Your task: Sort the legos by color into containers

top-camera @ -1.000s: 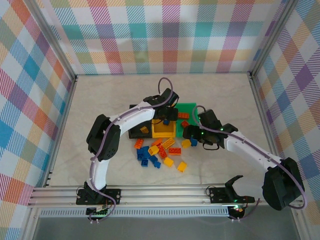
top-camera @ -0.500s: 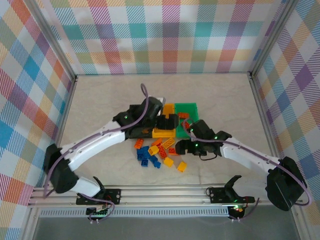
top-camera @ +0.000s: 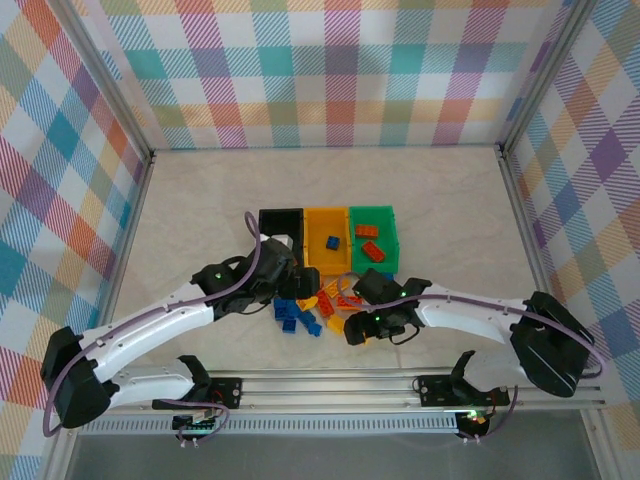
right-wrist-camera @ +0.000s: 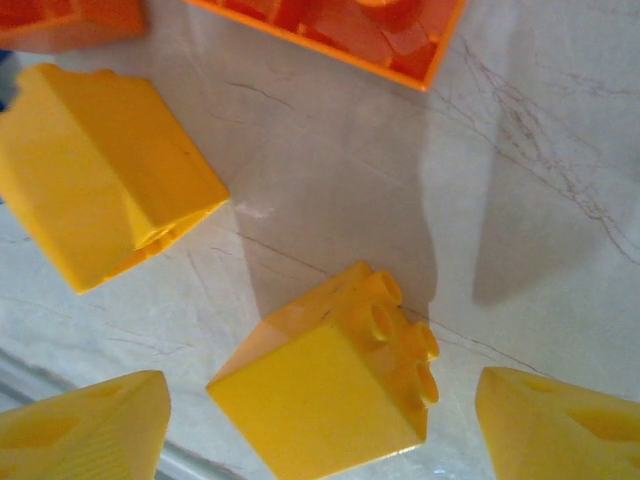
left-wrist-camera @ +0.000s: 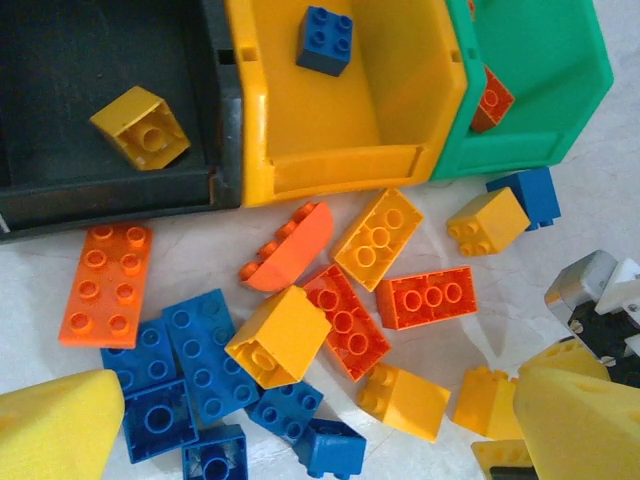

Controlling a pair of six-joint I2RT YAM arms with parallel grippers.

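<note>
Beneath right gripper [right-wrist-camera: 322, 425], yellow lego [right-wrist-camera: 330, 385], untouched

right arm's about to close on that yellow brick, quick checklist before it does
1. Right gripper open and straddling the target yellow brick: ok.
2. Target lying on the table, with a gap to each finger: ok.
3. Second yellow brick apart from the target: ok.
4. Destination known: the black bin holds a sorted yellow brick: ok.
5. Left gripper open and empty: ok.
6. Route to the black bin free: not ok, since the left arm reaches in just in front of it.
</note>
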